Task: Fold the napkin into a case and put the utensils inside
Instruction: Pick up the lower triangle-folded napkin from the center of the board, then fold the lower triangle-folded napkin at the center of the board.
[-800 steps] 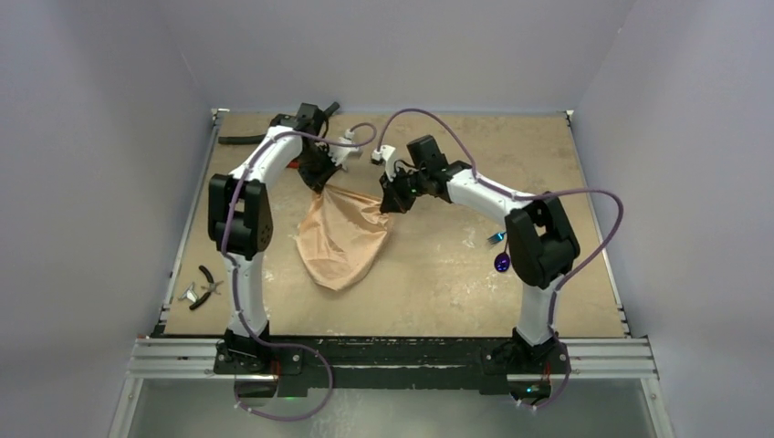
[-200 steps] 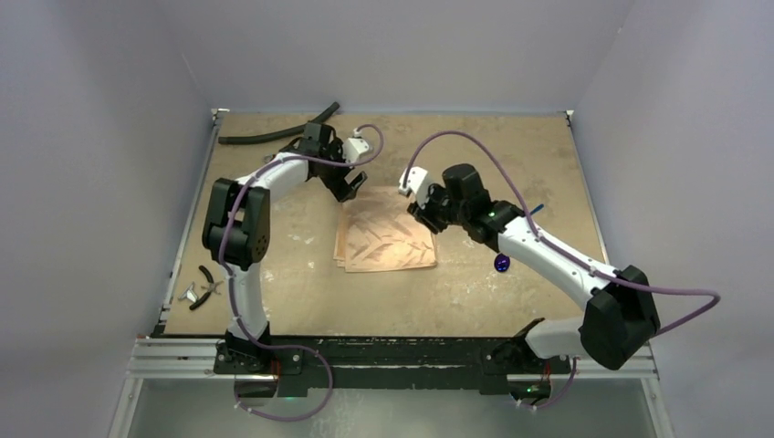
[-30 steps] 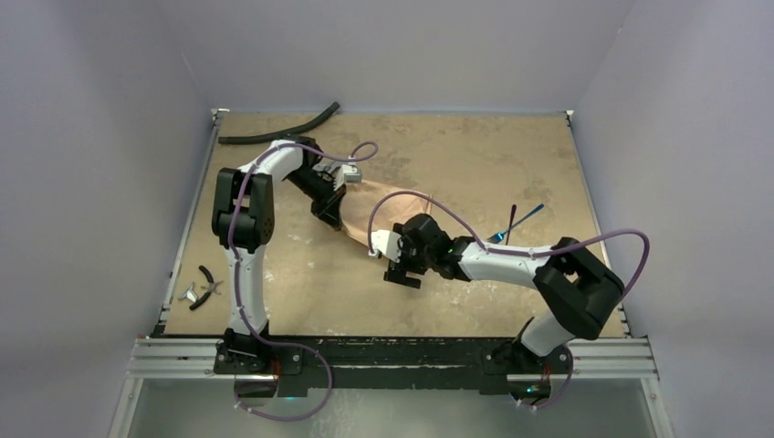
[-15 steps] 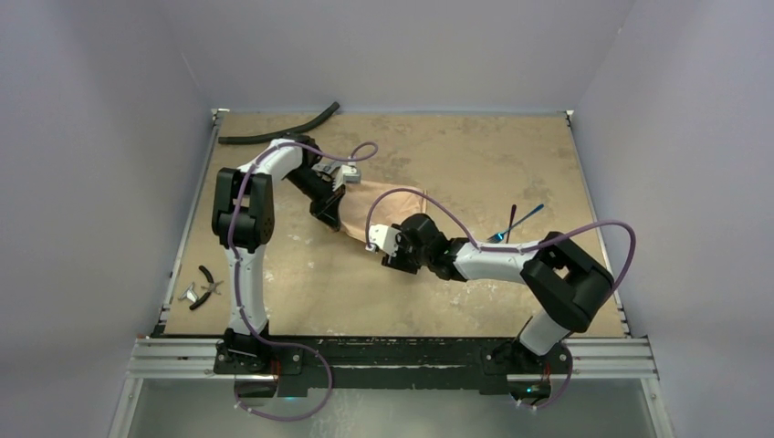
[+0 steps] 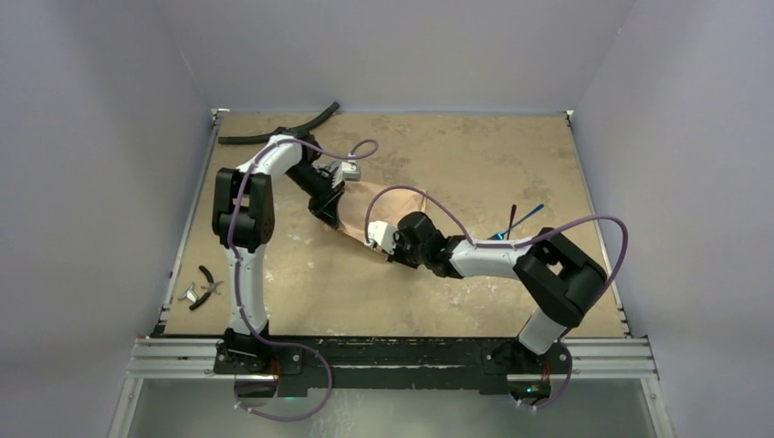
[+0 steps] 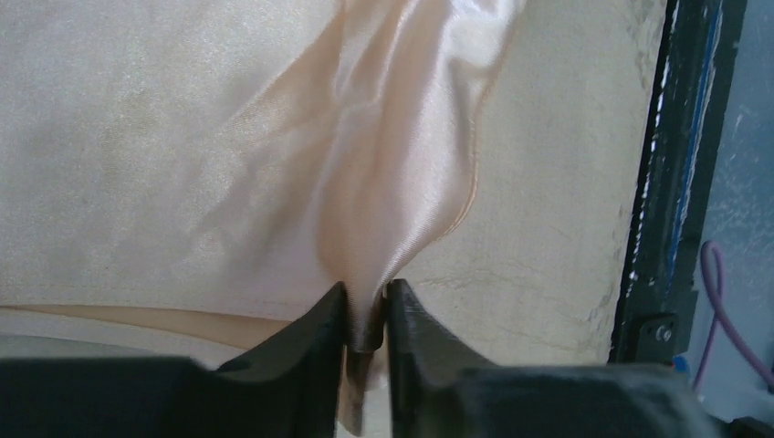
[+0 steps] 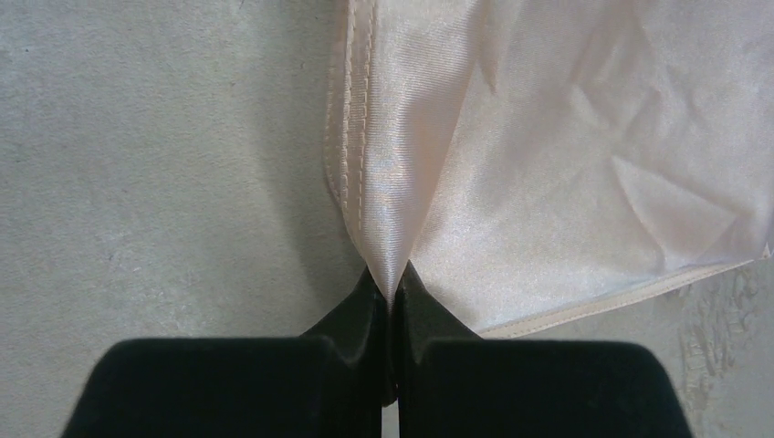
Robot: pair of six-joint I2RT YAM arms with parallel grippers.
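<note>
Two arms meet at the napkin (image 5: 383,208) in the top view. The peach-orange cloth lies on the table (image 5: 475,155) a little left of the middle, mostly flat and partly hidden under the arms. The left gripper (image 5: 334,217) sits at the cloth's left edge and the right gripper (image 5: 391,252) at its near corner. From this height I cannot tell how the jaws stand. The blue fork (image 5: 532,212) and the purple spoon (image 5: 512,219) lie close together on the right side of the table, well apart from the cloth; the right arm covers their near ends. A black hose (image 5: 274,133) lies at the far left corner, and a small hand tool (image 5: 208,285) lies near the left edge.

From the left wrist, the left gripper (image 6: 365,315) has its two dark fingers pressed together on a pinched ridge of the napkin (image 6: 228,137). The cloth rises into a shiny fold that runs away from the fingers, and the rest spreads flat to the left. Bare table (image 6: 548,228) shows to the right of the fold.

From the right wrist, the right gripper (image 7: 392,287) is also clamped on the napkin (image 7: 566,164), at a stitched hem corner. The hem runs up from the fingers, and the creased cloth spreads to the right. The table (image 7: 164,164) is bare on the left.
</note>
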